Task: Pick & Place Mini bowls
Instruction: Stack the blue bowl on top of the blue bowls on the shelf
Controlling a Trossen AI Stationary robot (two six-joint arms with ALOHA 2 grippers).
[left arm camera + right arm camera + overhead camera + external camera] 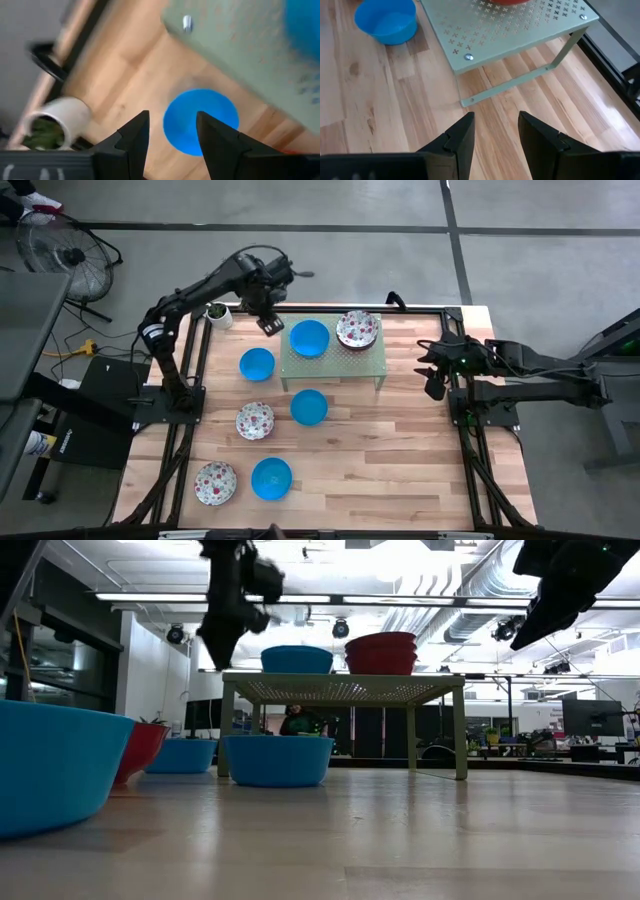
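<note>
A green perforated shelf (362,365) stands at the table's far middle, with a blue mini bowl (309,338) and a floral one (357,329) on top. On the wood rest three blue bowls (257,364), (309,407), (271,478) and two floral bowls (255,421), (215,483). My left gripper (270,325) hangs open and empty, pointing down, by the shelf's far left corner. In its wrist view a blue bowl (200,122) lies below the fingers (172,130). My right gripper (433,385) waits open at the table's right edge, empty (495,127).
A small white pot with a green plant (219,314) stands at the far left corner, close to my left gripper. Black frame rails (465,430) run along the table's sides. Bare wood lies to the right of the bowls, near the front edge.
</note>
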